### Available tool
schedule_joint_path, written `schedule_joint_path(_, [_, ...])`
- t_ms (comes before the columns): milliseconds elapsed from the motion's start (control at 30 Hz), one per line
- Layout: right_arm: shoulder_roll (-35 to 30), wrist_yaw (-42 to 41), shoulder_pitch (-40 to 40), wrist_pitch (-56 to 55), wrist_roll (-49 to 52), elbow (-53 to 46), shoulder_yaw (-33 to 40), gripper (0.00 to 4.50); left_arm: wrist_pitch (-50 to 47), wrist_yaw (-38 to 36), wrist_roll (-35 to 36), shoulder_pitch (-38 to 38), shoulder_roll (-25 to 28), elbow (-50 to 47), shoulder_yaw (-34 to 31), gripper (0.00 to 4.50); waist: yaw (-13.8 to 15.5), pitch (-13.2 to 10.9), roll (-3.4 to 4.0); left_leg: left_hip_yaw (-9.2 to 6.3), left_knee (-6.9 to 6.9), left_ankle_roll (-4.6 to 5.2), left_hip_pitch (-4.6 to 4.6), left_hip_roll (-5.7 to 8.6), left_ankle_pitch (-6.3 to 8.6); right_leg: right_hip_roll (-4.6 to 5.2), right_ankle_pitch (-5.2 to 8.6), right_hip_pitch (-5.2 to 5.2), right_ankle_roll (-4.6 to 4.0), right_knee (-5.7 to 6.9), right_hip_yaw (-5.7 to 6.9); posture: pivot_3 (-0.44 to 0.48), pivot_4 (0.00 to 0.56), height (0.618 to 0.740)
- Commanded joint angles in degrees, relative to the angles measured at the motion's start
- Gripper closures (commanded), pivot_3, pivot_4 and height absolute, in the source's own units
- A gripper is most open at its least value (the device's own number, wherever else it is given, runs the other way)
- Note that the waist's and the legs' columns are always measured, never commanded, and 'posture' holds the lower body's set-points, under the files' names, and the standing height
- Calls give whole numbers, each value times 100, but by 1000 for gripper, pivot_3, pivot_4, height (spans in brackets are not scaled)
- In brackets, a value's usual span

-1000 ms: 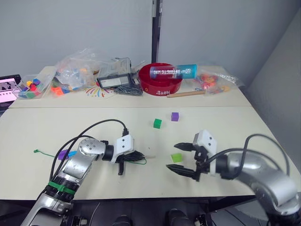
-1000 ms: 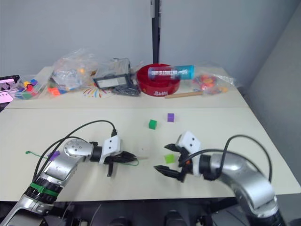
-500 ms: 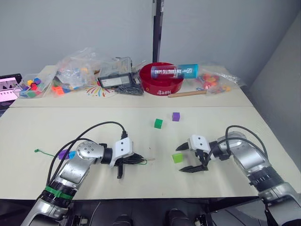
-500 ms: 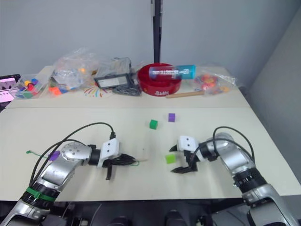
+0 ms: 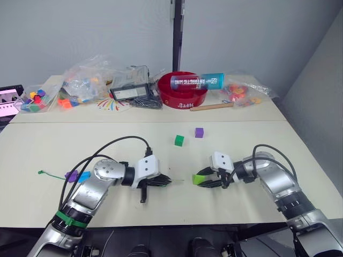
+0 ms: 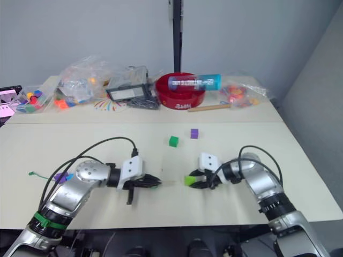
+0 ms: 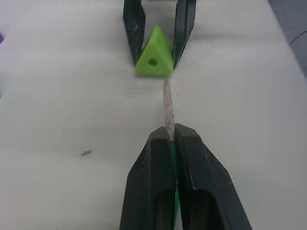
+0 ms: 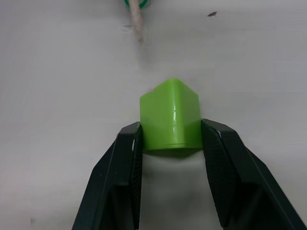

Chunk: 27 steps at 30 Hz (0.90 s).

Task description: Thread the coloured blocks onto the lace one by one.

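Note:
My right gripper (image 8: 170,130) is shut on the light green block (image 8: 170,115), one finger on each side, low over the table. My left gripper (image 7: 169,135) is shut on the lace, and the lace's pale stiff tip (image 7: 167,108) points at the hole in the block (image 7: 153,52), just short of it. In the left eye view the two grippers (image 5: 162,182) (image 5: 208,181) face each other at the table's front middle. A purple block (image 5: 71,175) and a blue block (image 5: 83,175) sit by the lace's tail (image 5: 43,172). A dark green block (image 5: 179,140) and another purple block (image 5: 199,133) lie loose further back.
Along the back of the table (image 5: 300,160) stand a red bowl (image 5: 182,96) with a tube across it, clear bags of mixed pieces (image 5: 80,80) (image 5: 244,91), a black-framed slate (image 5: 130,92) and a wooden stick (image 5: 211,107). A lit screen (image 5: 10,99) sits at the far left.
My right gripper has come in and shut on the light green block. My left gripper has shifted right, bringing the lace tip up to the block.

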State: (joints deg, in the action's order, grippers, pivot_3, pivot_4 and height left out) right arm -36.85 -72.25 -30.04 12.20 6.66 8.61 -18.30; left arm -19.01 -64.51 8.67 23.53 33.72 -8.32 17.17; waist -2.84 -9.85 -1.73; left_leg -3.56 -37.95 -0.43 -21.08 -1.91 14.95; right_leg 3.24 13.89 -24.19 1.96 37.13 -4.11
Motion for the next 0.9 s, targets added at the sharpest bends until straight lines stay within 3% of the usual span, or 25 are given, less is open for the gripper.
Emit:
schedule_joint_path(33, [15, 80, 156, 380, -108, -441, -152, 3193, -5, 72, -84, 135, -29, -75, 77, 4500, -2, 0, 0, 0, 0, 0, 0, 0, 0, 0, 0, 0, 0, 1, 0, 0, 150, 731])
schedule_joint_path(900, [-200, 179, -31, 1534, -541, -1212, -592, 3193, -389, 73, -282, 386, 51, -206, 413, 4500, 31, 0, 0, -1, -2, 0, -2, 3, 0, 2, 0, 2, 1, -3, 2, 0, 150, 731])
